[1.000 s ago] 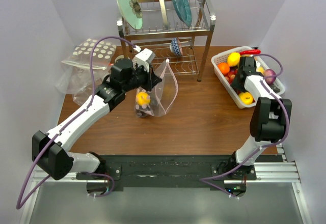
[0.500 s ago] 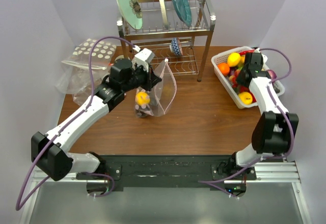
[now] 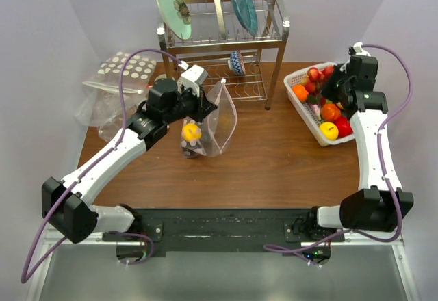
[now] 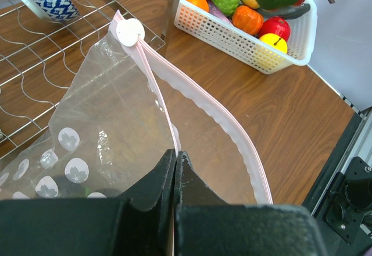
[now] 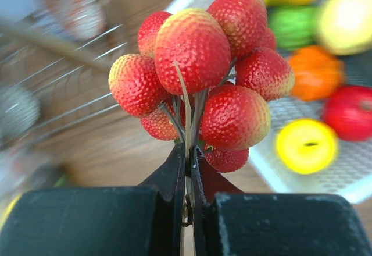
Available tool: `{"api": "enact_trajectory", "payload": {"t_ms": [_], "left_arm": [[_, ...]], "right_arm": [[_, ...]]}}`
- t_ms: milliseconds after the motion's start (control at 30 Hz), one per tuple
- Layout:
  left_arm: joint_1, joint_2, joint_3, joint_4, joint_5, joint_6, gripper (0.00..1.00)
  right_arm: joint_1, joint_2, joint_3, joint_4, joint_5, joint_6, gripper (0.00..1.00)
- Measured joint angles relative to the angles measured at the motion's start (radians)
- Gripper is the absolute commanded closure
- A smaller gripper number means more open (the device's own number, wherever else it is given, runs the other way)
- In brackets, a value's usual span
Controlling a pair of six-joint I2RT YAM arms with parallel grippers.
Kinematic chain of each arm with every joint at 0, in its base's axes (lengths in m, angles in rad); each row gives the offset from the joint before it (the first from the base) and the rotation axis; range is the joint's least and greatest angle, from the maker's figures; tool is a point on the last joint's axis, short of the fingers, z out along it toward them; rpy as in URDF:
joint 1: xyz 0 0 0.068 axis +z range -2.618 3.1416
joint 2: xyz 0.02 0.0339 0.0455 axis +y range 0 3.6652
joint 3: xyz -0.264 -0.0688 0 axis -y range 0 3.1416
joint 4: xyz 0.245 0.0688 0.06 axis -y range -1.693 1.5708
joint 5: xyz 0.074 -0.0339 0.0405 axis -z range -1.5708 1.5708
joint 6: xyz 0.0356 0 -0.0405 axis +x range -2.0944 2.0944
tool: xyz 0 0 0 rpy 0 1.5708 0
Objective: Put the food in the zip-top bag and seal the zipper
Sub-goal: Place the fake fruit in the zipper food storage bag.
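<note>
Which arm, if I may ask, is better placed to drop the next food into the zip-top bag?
Right: the right gripper holds the red berry cluster, while the left gripper pinches the zip-top bag open.

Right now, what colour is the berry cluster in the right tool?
The berry cluster is red with yellowish patches; best in right wrist view.

A dish rack [image 3: 277,41] stands at the middle of the back edge of the surface [image 3: 274,171], with plates [image 3: 171,7] upright on its upper tier and a bowl [image 3: 236,62] on its lower shelf. A polka-dot bag [image 3: 126,68] lies in the back left corner. The zip-top bag [image 3: 222,120] stands left of centre, in front of the rack. Its mouth edge is in the left hand [image 4: 175,157], and a toy lemon [image 3: 191,131] lies inside it. A basket [image 3: 308,122] of toy fruit sits at the right edge, toward the back. The strawberry cluster [image 5: 200,75] hangs above the basket's back end, in the right hand [image 5: 187,151].
</note>
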Motion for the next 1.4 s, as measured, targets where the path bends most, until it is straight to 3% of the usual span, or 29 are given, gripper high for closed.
{"api": "enact_trajectory", "payload": {"t_ms": [367, 667, 1033, 1400], "left_arm": [[0.0, 0.0, 0.0, 0.0, 0.0, 0.0, 1.0], [-0.001, 0.0, 0.0, 0.0, 0.0, 0.0, 1.0], [-0.001, 0.0, 0.0, -0.002, -0.002, 0.0, 1.0], [-0.001, -0.012, 0.0, -0.01, -0.01, 0.0, 1.0]], "right_arm": [[0.038, -0.061, -0.012, 0.033, -0.488, 0.071, 1.0], [0.252, -0.121, -0.026, 0.191, -0.675, 0.195, 1.0], [0.43, -0.188, -0.136, 0.426, -0.728, 0.328, 1.0], [0.534, -0.172, -0.29, 0.408, -0.613, 0.28, 1.0]]}}
